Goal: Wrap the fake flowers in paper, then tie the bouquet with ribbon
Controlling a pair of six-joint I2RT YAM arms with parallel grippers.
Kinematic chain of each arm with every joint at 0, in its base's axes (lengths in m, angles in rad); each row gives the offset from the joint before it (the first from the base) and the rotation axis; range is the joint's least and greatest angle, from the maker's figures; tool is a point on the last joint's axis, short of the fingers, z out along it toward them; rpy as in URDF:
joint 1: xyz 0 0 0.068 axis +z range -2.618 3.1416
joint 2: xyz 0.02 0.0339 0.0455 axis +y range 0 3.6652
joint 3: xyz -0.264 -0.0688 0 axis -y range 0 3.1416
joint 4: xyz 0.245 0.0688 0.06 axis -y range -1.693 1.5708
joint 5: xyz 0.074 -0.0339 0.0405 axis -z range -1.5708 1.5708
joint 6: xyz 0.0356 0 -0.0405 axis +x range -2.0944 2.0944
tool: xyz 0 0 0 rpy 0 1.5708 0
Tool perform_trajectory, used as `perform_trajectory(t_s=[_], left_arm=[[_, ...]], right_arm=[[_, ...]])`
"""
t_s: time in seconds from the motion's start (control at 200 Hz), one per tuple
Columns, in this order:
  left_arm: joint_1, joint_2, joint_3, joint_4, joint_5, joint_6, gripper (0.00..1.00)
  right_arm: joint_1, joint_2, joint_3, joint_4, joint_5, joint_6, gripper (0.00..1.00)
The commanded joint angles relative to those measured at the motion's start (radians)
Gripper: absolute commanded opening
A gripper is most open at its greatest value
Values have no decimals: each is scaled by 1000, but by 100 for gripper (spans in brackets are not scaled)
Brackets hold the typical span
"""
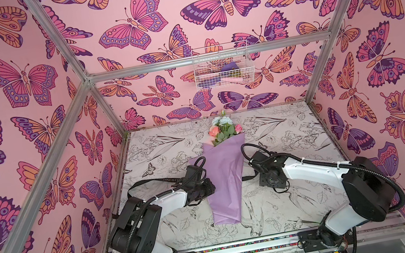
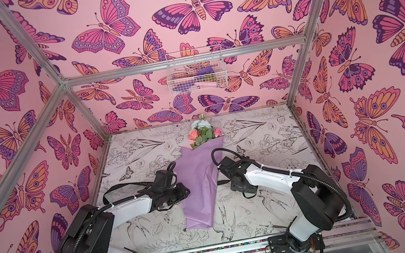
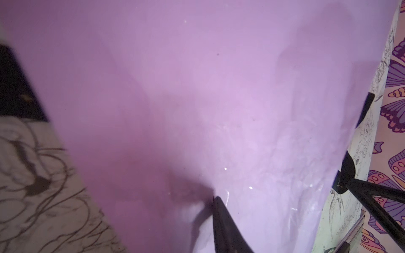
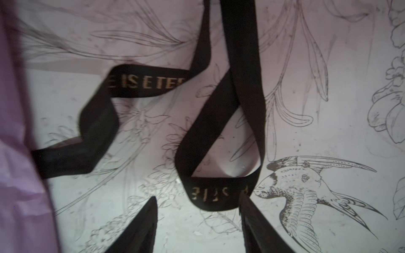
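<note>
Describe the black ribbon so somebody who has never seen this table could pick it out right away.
On the flower-printed tabletop, find the lilac-wrapped bouquet lying in the middle. The ribbon is the long flat black band looping on the table either side of it. Unlike the round black arm cables nearby, it carries pale lettering.

The wrap of the bouquet (image 1: 226, 184) is thin lilac paper, matt with a faint sheen. It looks smooth in both top views and finely creased in the left wrist view. The blooms and leaves look matt. The ribbon (image 4: 243, 65) is matt black woven cloth with pale, slightly shiny lettering. The table (image 1: 280, 131) carries a matt printed sheet, scuffed and smudged. The frame (image 1: 185, 62) is bare silvery metal, and the basket (image 1: 204, 75) is white wire. The left arm (image 1: 172, 201) and right arm (image 1: 311, 170) have glossy white plastic shells and matt black joints.
</note>
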Motion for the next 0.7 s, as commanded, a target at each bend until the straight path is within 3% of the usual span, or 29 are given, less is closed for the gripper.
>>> perform_trajectory(t_s=[0.0, 0.1, 0.275, 0.406, 0.691], left_arm=[[-14, 24, -27, -6, 0, -28, 27], [-28, 31, -26, -6, -5, -40, 23], [-53, 31, -31, -5, -15, -60, 16], [-90, 33, -28, -5, -28, -73, 10], [-196, 57, 5, 28, -67, -142, 3]], right_arm=[[-38, 10, -31, 59, -40, -1, 60], [-72, 63, -33, 79, -50, -20, 55], [-141, 91, -40, 84, -46, -53, 24], [-250, 45, -61, 81, -43, -108, 3], [-590, -105, -11, -24, -4, -327, 0]])
